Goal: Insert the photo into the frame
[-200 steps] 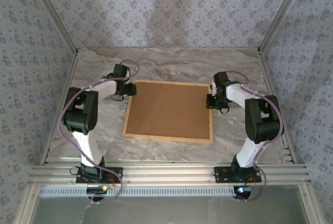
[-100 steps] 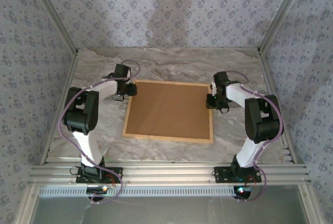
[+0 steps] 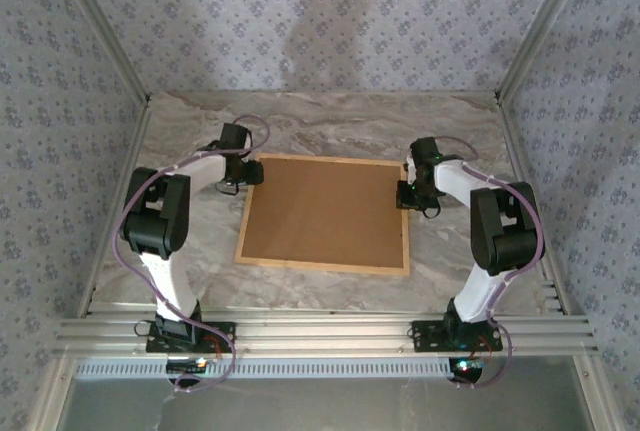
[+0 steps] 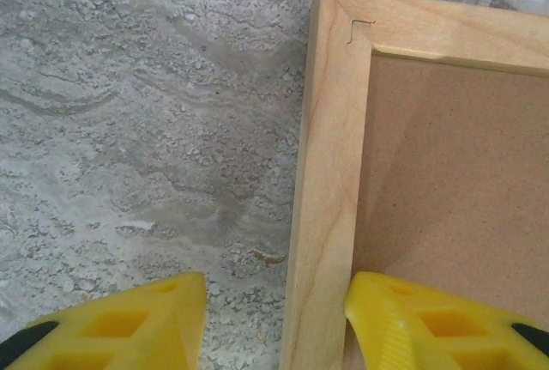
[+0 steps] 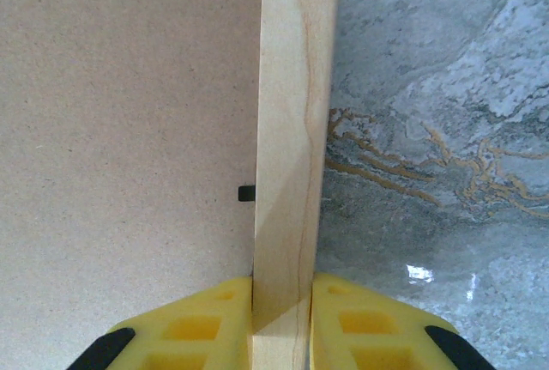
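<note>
The frame (image 3: 320, 265) lay flat in the middle of the table (image 3: 330, 126), back side up, between the two arms. Its light wooden rim went around one plain brown backing board (image 3: 325, 211), which sat inside the rim and covered the whole opening. If the photo lay under the board, I could not tell. In the right wrist view, one small black tab (image 5: 247, 192) sat on the board, touching the inner edge of the right rail.

The right gripper (image 5: 281, 318) was clamped on the right rail, one yellow finger pressed on each side of the wood. The left gripper (image 4: 274, 318) stood over the left rail near the far left corner. Its fingers (image 4: 111, 323) were apart: one over the table with a gap to the wood, the other over the board just beside the rail.

The table had a grey marble pattern. Wallpaper (image 3: 330, 21) with small blue flowers covered the three walls. Aluminium bars (image 3: 320, 336) ran along the near edge, where the two arm bases were fixed.
</note>
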